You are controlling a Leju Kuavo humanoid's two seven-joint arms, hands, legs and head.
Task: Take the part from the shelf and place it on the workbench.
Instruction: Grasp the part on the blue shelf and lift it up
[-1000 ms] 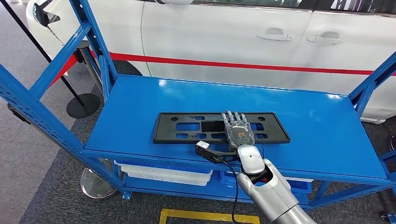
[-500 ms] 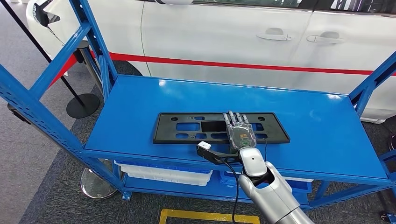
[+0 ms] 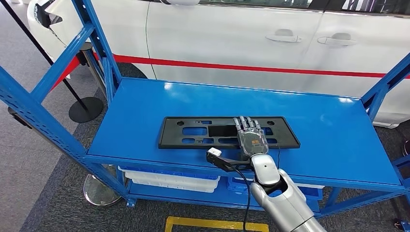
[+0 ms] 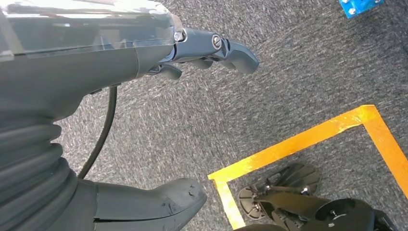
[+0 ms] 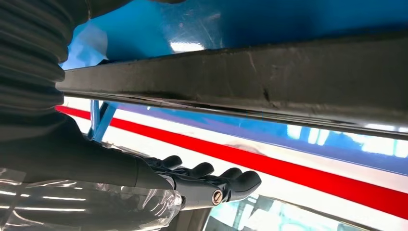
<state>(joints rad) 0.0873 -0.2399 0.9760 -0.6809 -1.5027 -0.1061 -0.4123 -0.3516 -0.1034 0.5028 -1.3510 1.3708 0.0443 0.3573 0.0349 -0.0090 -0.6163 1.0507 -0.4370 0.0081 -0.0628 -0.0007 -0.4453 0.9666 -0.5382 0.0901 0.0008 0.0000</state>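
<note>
Head view: a black plastic plate (image 3: 227, 132) with cut-out slots lies flat at centre frame on the blue shelf (image 3: 314, 130), near its front edge. The right hand (image 3: 250, 137) hovers palm-down over the plate's right half, fingers straight and side by side, not wrapped around anything. No readable writing on the plate or hand. A white car (image 3: 251, 34) behind a red barrier belt fills the upper frame behind the shelf.

Left wrist view: the left hand (image 4: 144, 96) hangs over grey carpet (image 4: 298, 77), thumb and fingers apart, holding nothing. Yellow floor tape (image 4: 298, 144) runs at lower right.
</note>
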